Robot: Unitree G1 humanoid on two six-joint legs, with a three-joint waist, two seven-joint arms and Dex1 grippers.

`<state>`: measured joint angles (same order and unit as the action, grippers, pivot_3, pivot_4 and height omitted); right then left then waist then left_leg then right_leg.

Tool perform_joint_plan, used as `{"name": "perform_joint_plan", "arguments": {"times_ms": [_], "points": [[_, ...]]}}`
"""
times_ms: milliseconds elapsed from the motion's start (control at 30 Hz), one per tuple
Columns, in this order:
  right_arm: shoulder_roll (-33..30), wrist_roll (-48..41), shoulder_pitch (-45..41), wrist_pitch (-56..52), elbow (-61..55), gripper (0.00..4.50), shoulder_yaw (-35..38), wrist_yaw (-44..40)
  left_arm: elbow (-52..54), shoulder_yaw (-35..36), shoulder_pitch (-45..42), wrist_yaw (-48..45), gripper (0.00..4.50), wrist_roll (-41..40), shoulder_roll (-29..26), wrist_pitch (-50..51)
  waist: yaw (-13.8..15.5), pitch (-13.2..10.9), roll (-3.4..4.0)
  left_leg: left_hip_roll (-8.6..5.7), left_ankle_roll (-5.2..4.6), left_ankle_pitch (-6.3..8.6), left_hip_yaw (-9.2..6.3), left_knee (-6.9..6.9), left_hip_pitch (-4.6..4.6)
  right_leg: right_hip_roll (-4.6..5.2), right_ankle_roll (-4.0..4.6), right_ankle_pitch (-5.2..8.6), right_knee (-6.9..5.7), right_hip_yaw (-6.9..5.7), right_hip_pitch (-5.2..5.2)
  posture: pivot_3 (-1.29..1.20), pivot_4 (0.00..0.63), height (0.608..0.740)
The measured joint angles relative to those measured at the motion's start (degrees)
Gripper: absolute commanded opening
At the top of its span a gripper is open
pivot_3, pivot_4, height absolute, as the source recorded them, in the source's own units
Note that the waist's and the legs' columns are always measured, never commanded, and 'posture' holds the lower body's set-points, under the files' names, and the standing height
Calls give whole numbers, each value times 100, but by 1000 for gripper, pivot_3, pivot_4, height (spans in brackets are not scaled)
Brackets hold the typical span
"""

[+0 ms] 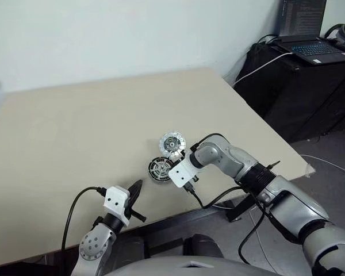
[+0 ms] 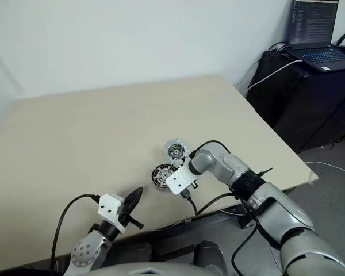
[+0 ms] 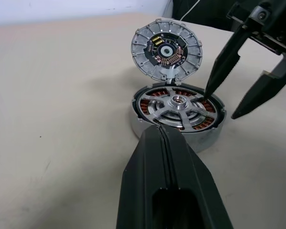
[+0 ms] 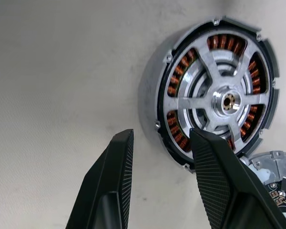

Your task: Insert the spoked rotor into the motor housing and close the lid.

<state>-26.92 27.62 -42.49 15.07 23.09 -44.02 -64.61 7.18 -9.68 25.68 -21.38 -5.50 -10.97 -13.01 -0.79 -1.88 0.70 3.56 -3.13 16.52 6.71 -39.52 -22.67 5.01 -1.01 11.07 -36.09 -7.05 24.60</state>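
The spoked rotor [image 4: 219,102] sits inside the motor housing [image 3: 177,114] on the beige table [image 1: 75,132], copper windings showing between its spokes, with the lid [image 3: 166,49] tilted up at the housing's far rim, scalloped face showing. The right gripper [image 4: 163,157] hangs released over the housing's rim, one fingertip on the rotor's edge, holding nothing. The left gripper [image 1: 134,192] is clenched empty, near the table's front edge.

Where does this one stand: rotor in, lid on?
Done: the spoked rotor sits inside the motor housing. In hand: nothing; the open right gripper hovers at the housing's rim. Left: the lid is tilted up open at the housing's rim, still to be closed.
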Motion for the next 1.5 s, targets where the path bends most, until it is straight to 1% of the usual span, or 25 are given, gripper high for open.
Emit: {"name": "perform_joint_plan", "arguments": {"times_ms": [33, 67, 133, 233, 300, 633, 767, 833, 933, 1067, 1200, 1267, 1500], "points": [[25, 23, -12, 10, 65, 1997, 0, 2, 0, 0, 13, -4, 0, -4, -6, 0, 2, 0, 0, 0, 0, 0, 0, 0, 0, 0, 0, 0, 0, 0, 0, 0, 0, 740], [41, 39, -15, 47, 126, 1821, 0, 3, 0, -1, 24, -9, 0, -10, -12, 0, 5, 0, 0, 0, 0, 0, 0, 0, 0, 0, 0, 0, 0, 1, 0, 0, 0, 740], [54, 59, -16, 87, 171, 1391, 1, 4, 0, -1, 35, -16, 0, -15, -23, 0, 3, 0, 1, -1, 0, 0, 2, 0, 0, 0, 0, 0, 0, 2, 0, 0, 0, 740], [62, 60, -52, 133, 178, 406, 32, -11, 5, -4, 35, -26, 0, -19, -29, 0, 0, 4, 3, 0, 0, 0, 2, 0, 3, 0, 0, 0, 0, 2, -2, 0, 0, 740], [101, 93, -47, 155, 210, 117, 33, 5, 5, -10, 25, -32, 0, -19, -29, 0, 2, 4, 5, 0, 1, -1, 2, -2, 3, 0, 0, 0, -4, 3, -1, 0, 0, 740], [71, 65, 102, 53, 129, 117, 209, 43, 8, -13, -18, -47, 0, -20, -29, 1, 9, 5, 7, -1, 1, -1, 3, -4, 2, 0, 0, -1, -6, 6, 0, 0, 0, 740], [-57, -262, 310, -352, -333, 117, 389, -370, 7, -18, -23, -49, 0, -21, -24, 2, 11, 5, 7, -1, 1, -1, 1, -4, -1, 0, 1, 0, -6, 6, 1, 0, 0, 740], [-202, -514, 484, -641, -780, 117, 456, -730, 5, -21, -35, -48, 0, -21, -19, 2, 15, 4, 7, -1, 0, 0, -1, -3, -1, 0, 2, 0, -4, 5, 1, 0, 0, 740], [-384, -895, 788, -1190, -1485, 117, 526, -1244, 3, -22, -48, -47, 0, -22, -14, 9, 19, 4, 7, 0, 0, 0, -3, -3, -1, 0, 2, 1, -3, 4, 1, 0, 0, 740], [-438, -1254, 1104, -1985, -2122, 117, 593, -1572, 1, -31, -98, -58, 0, -24, -8, 15, 16, 4, 7, 1, 8, 5, -4, -7, 1, 1, 2, 1, -7, 3, 1, 0, 0, 740], [-81, -1338, 1260, -2800, -2243, 117, 642, -1282, -8, -28, -143, -117, 0, -24, -28, 11, 12, 4, 6, 2, 25, 13, -4, -11, 2, 0, 2, 1, -17, 4, 4, 0, 0, 740], [71, -1338, 1276, -3025, -2238, 117, 642, -1104, -23, -27, -157, -127, 0, -24, -31, 5, 16, 4, 7, 2, 23, 12, -3, -12, 1, 0, 4, 2, -20, 4, 6, 0, 0, 740], [302, -1315, 1275, -3219, -2104, 117, 556, -757, -69, 1, -135, -161, 0, -23, -40, -21, 18, 5, 4, -2, 21, 11, -3, -13, 1, 5, 2, 1, -17, 4, 2, 0, 0, 740]]}}
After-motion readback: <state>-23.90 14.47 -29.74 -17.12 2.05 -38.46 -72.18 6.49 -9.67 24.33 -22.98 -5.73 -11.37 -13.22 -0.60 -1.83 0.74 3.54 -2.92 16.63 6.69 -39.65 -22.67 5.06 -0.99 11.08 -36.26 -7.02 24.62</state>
